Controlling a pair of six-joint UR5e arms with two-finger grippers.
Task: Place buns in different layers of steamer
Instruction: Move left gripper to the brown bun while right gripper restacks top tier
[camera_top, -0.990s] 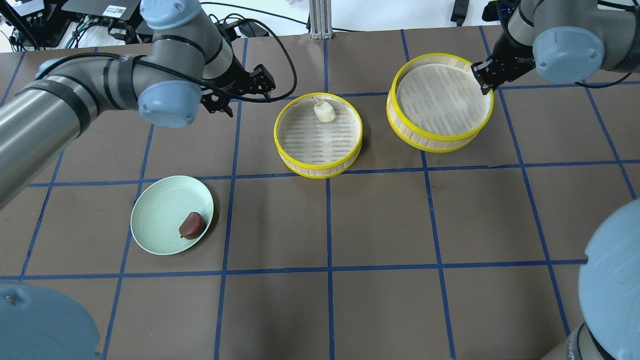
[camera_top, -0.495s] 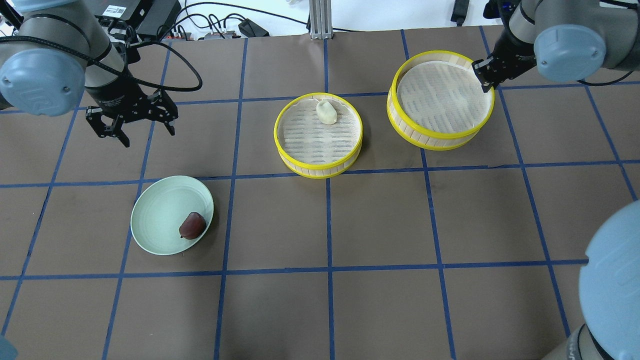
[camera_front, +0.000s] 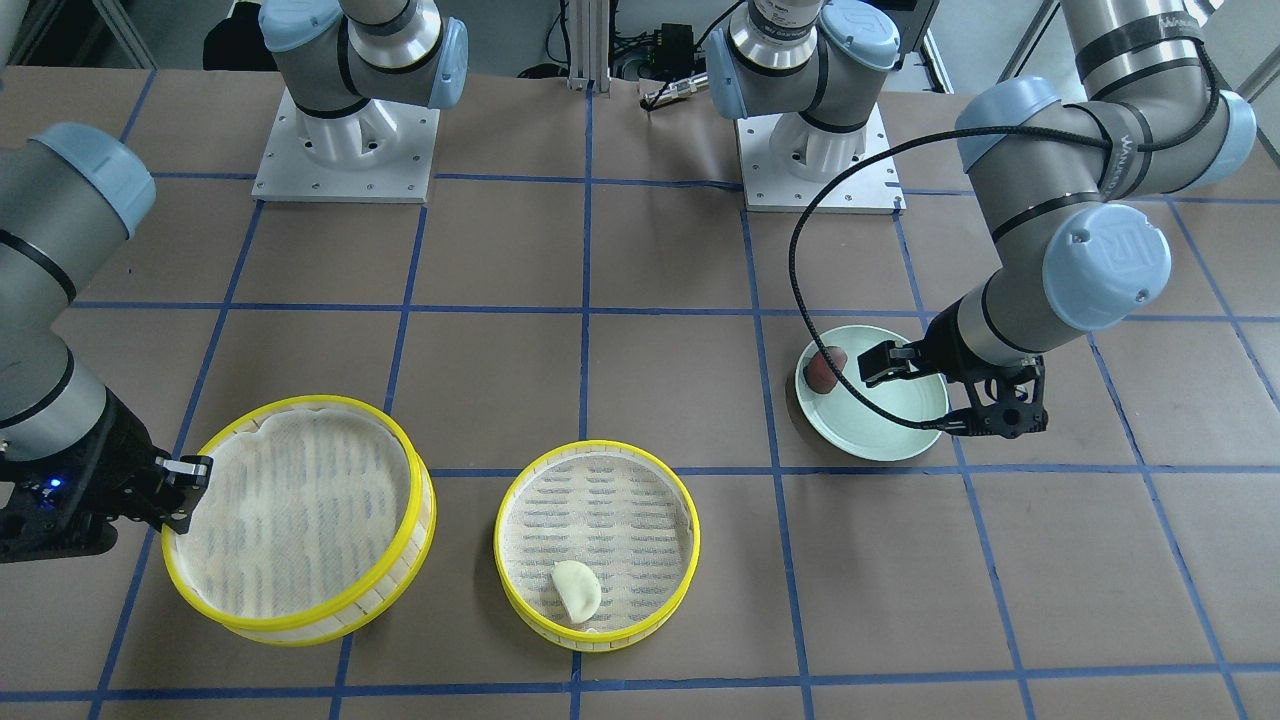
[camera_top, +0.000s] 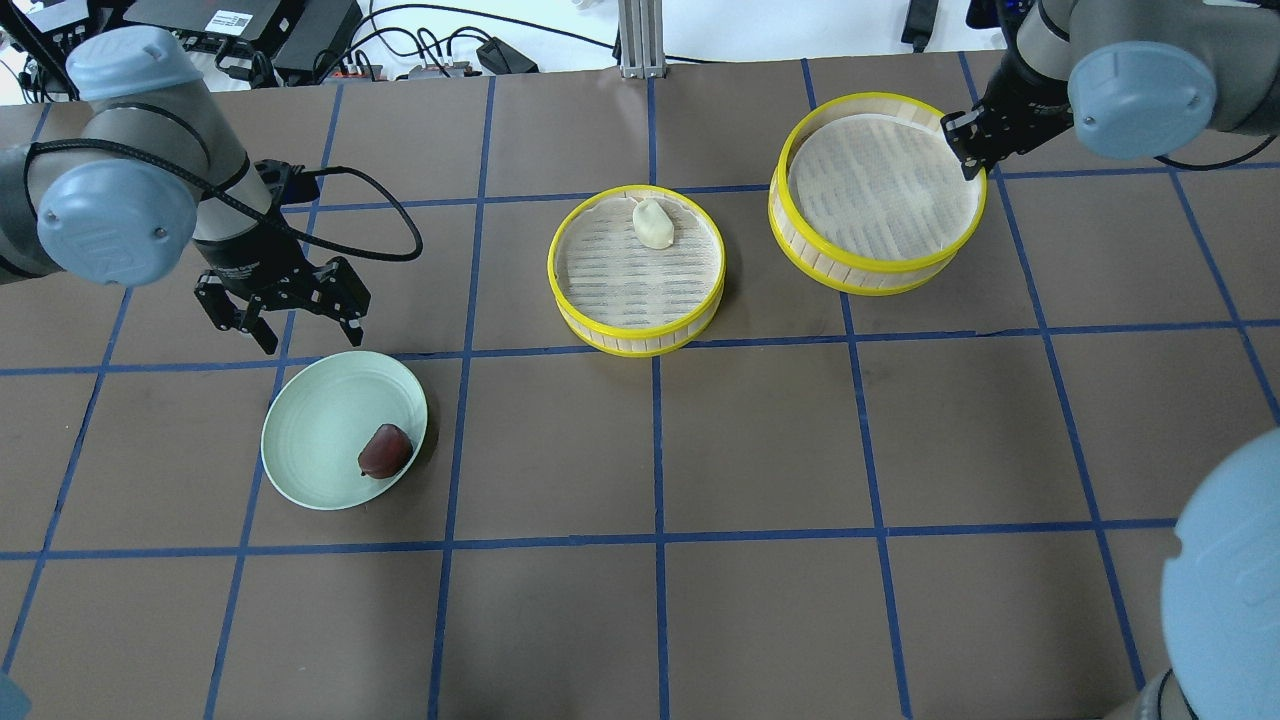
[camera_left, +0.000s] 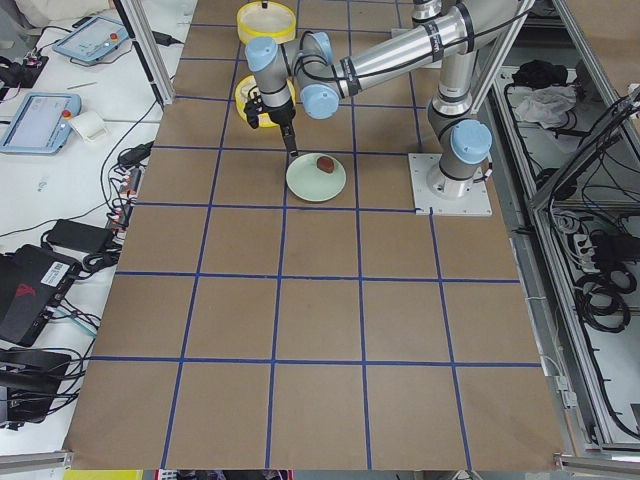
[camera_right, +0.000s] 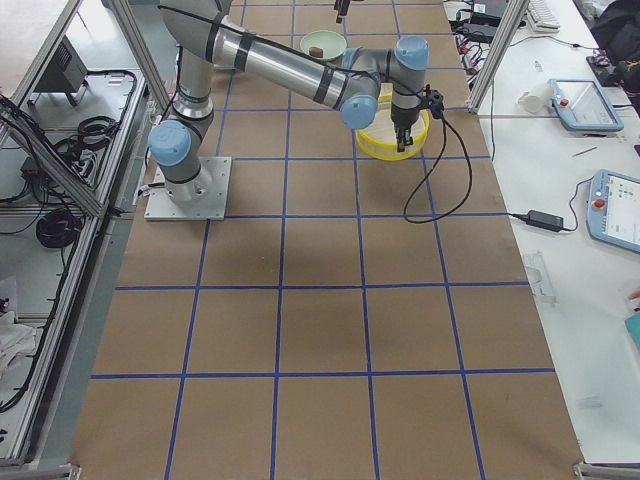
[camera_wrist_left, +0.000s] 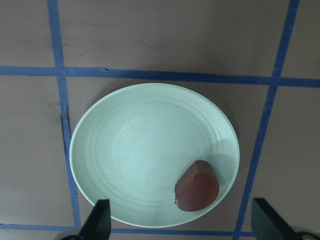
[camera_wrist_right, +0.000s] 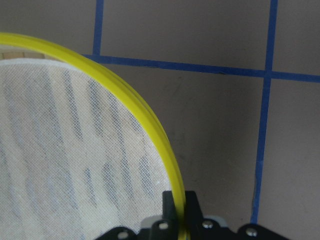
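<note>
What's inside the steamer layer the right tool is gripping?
The gripped layer holds only its white mesh liner, no bun. The right tool pinches its rim. The cream bun sits in the other layer. Whatever lies under the liner is covered.

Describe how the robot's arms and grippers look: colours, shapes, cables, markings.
The left arm and right arm are silver-grey tubes with rounded pale-blue joint caps and black bands. The left has faint lettering and a loose black cable looping to its wrist. The left gripper and right gripper are black, with two fingers each.
</note>
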